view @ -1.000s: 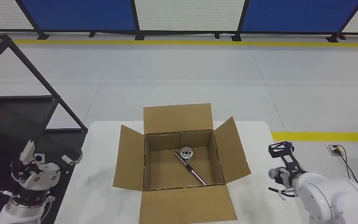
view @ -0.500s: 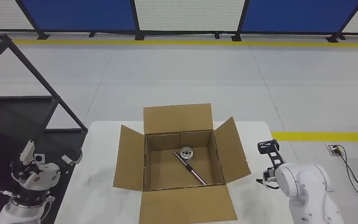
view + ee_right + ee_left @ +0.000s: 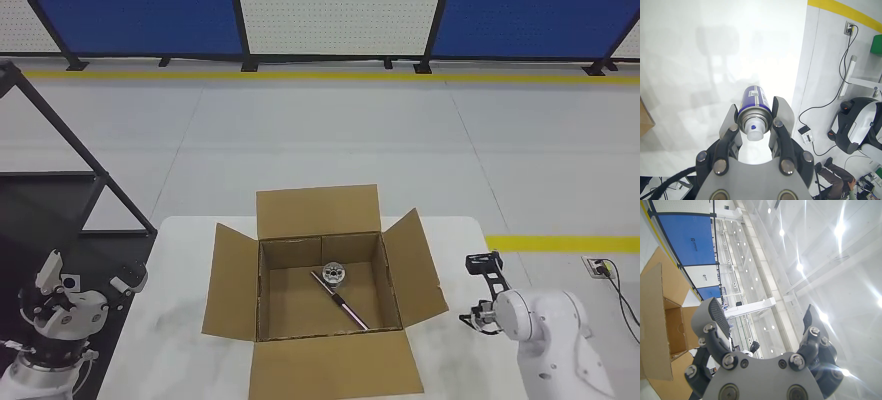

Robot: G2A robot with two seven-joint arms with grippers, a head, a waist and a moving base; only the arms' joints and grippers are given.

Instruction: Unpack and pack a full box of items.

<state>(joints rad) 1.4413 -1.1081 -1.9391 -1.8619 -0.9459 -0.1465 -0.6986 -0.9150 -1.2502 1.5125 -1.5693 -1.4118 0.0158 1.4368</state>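
A: Where did things stand, biggest first?
B: The cardboard box (image 3: pixel 320 290) sat in the middle of the tabletop (image 3: pixel 180 300), all four flaps folded out. I judged it light but floppy at the flaps, so best moved by its walls.
A: And the piece in hand?
B: A spray can (image 3: pixel 754 96), upright near the tabletop's right edge, well apart from the box. The right gripper (image 3: pixel 755 103) had its jaws closed on the can's upper body, just under the shoulder.
A: How would it handle?
B: Rigid metal, probably light to moderate in weight, with a smooth round wall that could slip or twist. A hold across the body seemed safer than one on the nozzle. Whether its base touched the tabletop, I couldn't tell.
A: Its looks?
B: Blue-violet label with a pale strip, bare metal dome, white nozzle with a blue dot.
A: Anything smaller?
B: Inside the box lay a slim metal rod (image 3: pixel 343 300), slanted across the floor, with a small round metal part (image 3: pixel 333 271) at its far end.
A: The other arm?
B: The left gripper (image 3: pixel 762 311) sat beyond the tabletop's left edge, jaws spread, holding nothing.
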